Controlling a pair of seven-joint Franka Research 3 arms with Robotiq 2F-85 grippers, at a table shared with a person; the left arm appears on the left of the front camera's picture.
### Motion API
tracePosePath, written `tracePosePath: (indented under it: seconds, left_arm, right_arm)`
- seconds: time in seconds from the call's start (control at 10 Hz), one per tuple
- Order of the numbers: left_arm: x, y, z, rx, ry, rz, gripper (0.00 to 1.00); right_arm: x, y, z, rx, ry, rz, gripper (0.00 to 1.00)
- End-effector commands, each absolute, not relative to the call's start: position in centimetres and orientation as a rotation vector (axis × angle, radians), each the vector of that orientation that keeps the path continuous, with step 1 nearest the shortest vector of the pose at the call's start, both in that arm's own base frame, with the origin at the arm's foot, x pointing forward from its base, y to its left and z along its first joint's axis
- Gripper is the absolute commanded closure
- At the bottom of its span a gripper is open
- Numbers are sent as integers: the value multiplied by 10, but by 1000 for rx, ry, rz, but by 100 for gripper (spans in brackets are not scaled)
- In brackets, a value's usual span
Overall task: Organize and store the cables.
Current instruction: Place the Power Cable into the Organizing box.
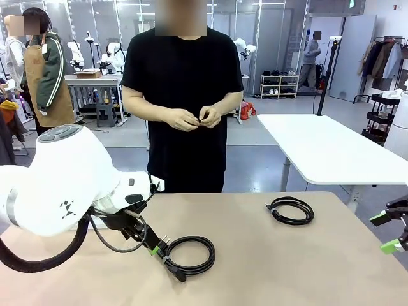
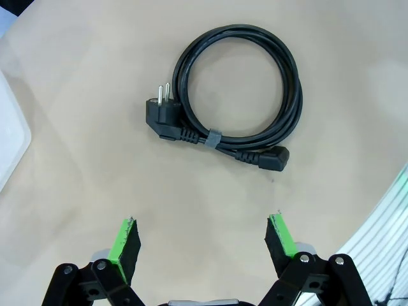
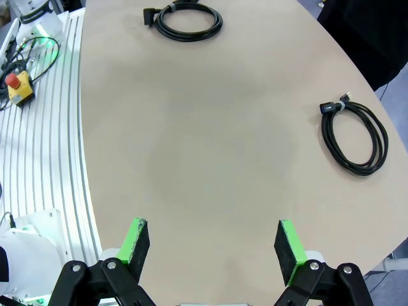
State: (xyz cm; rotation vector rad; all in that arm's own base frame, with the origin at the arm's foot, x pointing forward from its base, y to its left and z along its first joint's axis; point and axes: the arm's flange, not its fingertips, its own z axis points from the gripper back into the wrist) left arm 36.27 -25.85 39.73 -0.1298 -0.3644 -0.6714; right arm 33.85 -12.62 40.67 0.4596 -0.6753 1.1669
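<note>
Two cables lie coiled on the tan table (image 1: 268,268). The nearer cable (image 1: 191,240) is a black power cord with a pronged plug and a grey tie. My left gripper (image 1: 153,245) hovers just left of it and above it, open and empty. In the left wrist view this cable (image 2: 294,95) lies ahead of the open left gripper (image 2: 204,239). The second cable (image 1: 310,211) rests toward the far right. My right gripper (image 1: 386,233) stands open at the table's right edge. The right wrist view shows both cables (image 3: 191,35) (image 3: 331,141) far beyond the open right gripper (image 3: 213,245).
A person stands at the far side, both hands (image 1: 191,118) together at the waist around something small and dark. A white container edge (image 2: 9,143) shows at the left. A red stop button (image 3: 16,86) lies on the ribbed rail beside the table.
</note>
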Motion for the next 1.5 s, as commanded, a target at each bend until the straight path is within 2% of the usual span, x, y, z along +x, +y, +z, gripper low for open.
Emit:
tracePosePath:
  seconds: [0.0, 0.1, 0.2, 0.3, 0.4, 0.5, 0.7, 1.0, 1.2, 1.4]
  left_arm:
    - [363, -258, 397, -129, -364, -671, 0]
    - [357, -292, 384, 132, -247, -585, 0]
    - [354, -317, 387, 125, -230, -555, 0]
    - [356, -328, 392, 20, -225, -552, 0]
    - [360, -332, 387, 55, -177, -465, 0]
    - [368, -334, 381, 5, -161, -362, 0]
    - [378, -334, 364, 42, -130, -104, 0]
    - [387, -322, 342, -63, -158, 281, 0]
    - [388, -315, 335, -129, -190, 372, 0]
    - [389, -322, 327, -92, -225, 423, 0]
  right_arm:
    - [341, -126, 407, 466, -686, 1168, 0]
    - [341, -126, 407, 466, -686, 1168, 0]
    - [341, -126, 407, 466, -686, 1168, 0]
    - [341, -126, 407, 466, -686, 1168, 0]
    - [341, -126, 407, 466, -686, 1168, 0]
    - [341, -126, 407, 466, -686, 1168, 0]
    - [341, -126, 407, 466, -686, 1168, 0]
    - [341, -126, 407, 466, -686, 1168, 0]
    - [341, -126, 407, 466, -686, 1168, 0]
    - [341, -126, 407, 466, -686, 1168, 0]
